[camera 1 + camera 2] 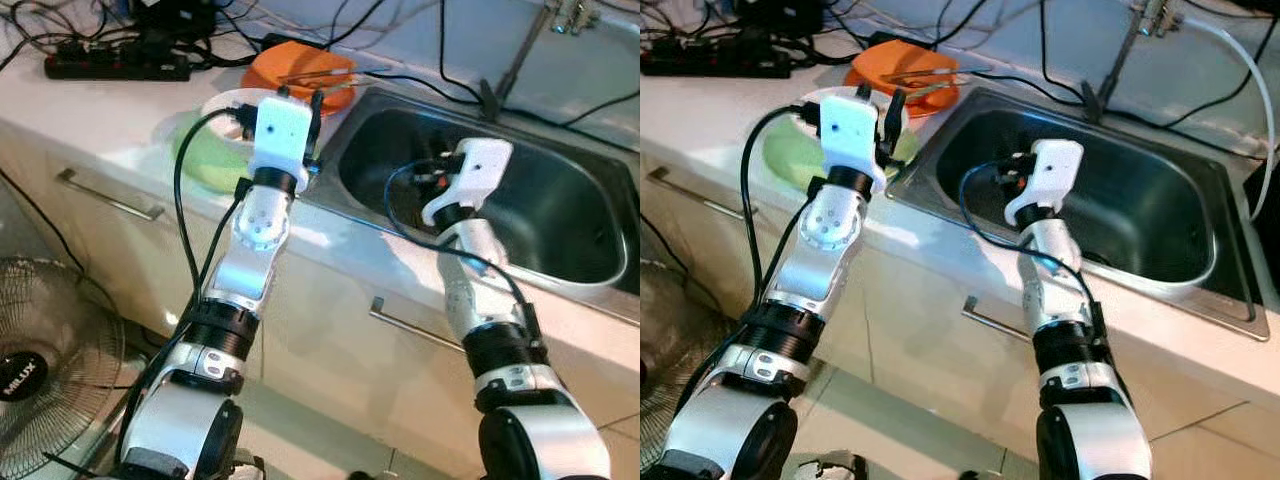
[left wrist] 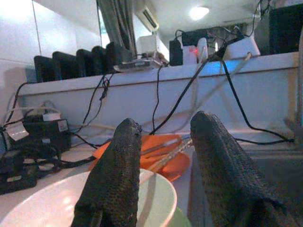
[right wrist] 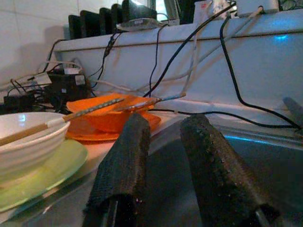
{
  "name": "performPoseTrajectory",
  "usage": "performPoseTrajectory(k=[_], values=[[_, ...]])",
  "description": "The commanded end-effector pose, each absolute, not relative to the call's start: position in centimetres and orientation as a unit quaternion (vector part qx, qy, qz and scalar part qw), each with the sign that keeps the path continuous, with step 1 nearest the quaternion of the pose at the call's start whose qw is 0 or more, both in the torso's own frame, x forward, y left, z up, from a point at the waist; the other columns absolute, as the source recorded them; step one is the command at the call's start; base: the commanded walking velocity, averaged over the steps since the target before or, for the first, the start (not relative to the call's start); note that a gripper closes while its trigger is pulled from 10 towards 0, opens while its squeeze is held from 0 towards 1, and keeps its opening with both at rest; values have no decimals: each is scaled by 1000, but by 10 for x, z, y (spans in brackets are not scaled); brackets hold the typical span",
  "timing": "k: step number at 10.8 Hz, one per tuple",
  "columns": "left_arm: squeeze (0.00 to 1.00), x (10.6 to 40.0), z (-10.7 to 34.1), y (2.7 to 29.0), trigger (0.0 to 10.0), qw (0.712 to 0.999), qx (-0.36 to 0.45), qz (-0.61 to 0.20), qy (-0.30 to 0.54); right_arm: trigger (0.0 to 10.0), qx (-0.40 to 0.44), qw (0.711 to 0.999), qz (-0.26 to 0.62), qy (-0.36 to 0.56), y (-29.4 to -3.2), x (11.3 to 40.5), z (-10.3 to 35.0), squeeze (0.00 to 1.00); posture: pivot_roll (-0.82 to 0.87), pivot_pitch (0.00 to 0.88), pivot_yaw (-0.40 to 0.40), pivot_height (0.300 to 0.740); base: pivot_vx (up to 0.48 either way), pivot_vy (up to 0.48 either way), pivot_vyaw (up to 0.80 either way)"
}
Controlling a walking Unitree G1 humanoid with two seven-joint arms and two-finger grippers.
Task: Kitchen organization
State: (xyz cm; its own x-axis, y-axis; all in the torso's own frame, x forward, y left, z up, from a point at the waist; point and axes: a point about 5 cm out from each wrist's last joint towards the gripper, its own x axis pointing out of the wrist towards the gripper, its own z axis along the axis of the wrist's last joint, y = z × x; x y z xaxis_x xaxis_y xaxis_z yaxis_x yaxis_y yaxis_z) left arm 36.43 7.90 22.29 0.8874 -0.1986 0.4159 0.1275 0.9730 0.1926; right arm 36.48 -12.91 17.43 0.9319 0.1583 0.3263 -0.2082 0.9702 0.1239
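Note:
A white bowl (image 3: 28, 142) with a chopstick (image 3: 47, 124) across it sits on a green plate (image 3: 52, 172) on the counter, left of the steel sink (image 1: 560, 215). Behind them an orange bowl (image 3: 102, 116) on an orange plate (image 2: 165, 163) carries chopsticks (image 3: 147, 100). My left gripper (image 1: 880, 98) hovers over the white bowl's (image 1: 225, 105) near rim, open, with nothing between its fingers (image 2: 118, 175). My right gripper (image 3: 166, 120) hangs open and empty over the sink's left half, pointing toward the dishes.
A black power strip (image 1: 115, 65) and many cables lie along the back of the counter. A faucet (image 1: 565, 15) stands behind the sink. Drawer handles (image 1: 110, 195) run under the counter edge. A floor fan (image 1: 40, 350) stands low at the left.

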Motion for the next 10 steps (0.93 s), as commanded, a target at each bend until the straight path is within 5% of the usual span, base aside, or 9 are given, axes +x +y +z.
performPoseTrajectory(k=[1, 10], values=[[0, 363, 216, 77, 10000, 970, 87, -93, -207, 10000, 74, 979, 88, -168, -132, 363, 175, 0, 135, 0, -65, 740, 0, 0, 0], [0, 360, 177, 118, 10000, 990, 70, -57, -110, 10000, 81, 981, 76, -161, -127, 356, 166, 0, 94, 32, 6, 740, 0, 0, 0]])
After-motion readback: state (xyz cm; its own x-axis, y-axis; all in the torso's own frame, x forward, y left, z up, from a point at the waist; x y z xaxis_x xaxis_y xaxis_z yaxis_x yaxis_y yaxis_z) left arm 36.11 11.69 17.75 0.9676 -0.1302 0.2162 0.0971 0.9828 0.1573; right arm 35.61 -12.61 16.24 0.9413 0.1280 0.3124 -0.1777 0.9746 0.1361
